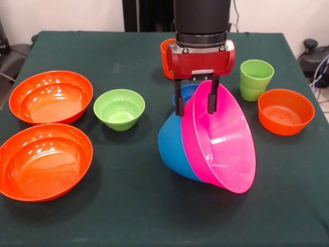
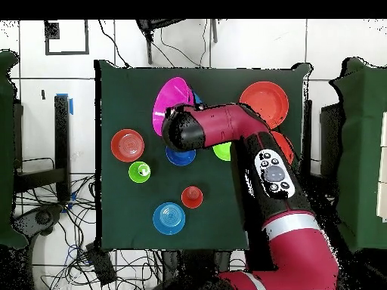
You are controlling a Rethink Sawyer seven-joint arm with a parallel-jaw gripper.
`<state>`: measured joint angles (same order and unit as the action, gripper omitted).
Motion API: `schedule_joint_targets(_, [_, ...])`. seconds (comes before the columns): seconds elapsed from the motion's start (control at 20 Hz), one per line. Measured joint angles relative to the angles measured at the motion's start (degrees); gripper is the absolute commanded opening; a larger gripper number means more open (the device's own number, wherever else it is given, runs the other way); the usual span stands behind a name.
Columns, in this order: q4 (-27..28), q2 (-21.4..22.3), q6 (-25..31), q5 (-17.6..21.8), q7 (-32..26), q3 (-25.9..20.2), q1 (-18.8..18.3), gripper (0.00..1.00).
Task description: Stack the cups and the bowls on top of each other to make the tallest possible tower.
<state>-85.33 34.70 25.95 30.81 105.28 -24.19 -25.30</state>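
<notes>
The pink bowl (image 1: 223,146), nested in the blue bowl (image 1: 172,149), is pinched at its rim by the hand (image 1: 196,104) and tilted steeply (mid-lift, apparently). A level set-down on an orange bowl (image 1: 50,96) is likely called for next.

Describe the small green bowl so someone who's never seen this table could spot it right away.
Start in the front view at the two large orange bowls at the table's left side. Just right of the farther one sits the small lime green bowl, upright, apart from its neighbours. It is the only green bowl; the green cup is taller, across the table.
</notes>
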Motion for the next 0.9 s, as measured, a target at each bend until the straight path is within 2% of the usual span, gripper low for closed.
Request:
schedule_joint_targets(0.5, [-0.41, -0.48, -0.95, 0.15, 0.00, 0.00, -1.17, 1.00])
schedule_joint_targets(0.55, [-0.40, -0.46, -0.97, 0.18, 0.00, 0.00, -1.35, 0.00])
schedule_joint_targets(0.9, [-0.45, -0.51, -1.34, 0.34, 0.00, 0.00, -2.02, 0.00])
